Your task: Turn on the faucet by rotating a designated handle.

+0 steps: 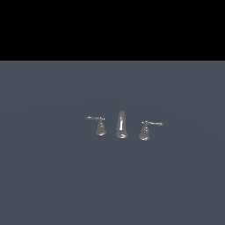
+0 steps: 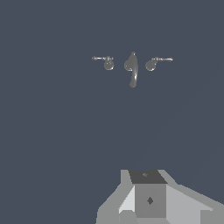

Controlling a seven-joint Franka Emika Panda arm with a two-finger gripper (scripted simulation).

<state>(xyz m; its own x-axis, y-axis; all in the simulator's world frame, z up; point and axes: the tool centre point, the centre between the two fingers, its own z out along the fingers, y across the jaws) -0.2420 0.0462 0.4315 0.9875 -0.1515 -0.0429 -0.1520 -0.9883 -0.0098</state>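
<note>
The faucet is a small chrome three-piece set on a flat grey-blue surface. Its tall curved spout (image 1: 121, 125) stands in the middle. The handle (image 1: 100, 126) has a bell-shaped base and a thin lever pointing to the exterior view's left. Its mirror twin (image 1: 145, 130) has a lever pointing right. In the wrist view I see the spout (image 2: 132, 69), the handle (image 2: 107, 64) and the twin (image 2: 151, 64) from above, far from my gripper. Only grey blocky parts of the gripper (image 2: 148, 199) show at the picture's edge. The arm is out of the exterior view.
The grey-blue surface (image 1: 52, 176) stretches all around the faucet. A black band (image 1: 112, 26) fills the background behind it. Nothing else shows.
</note>
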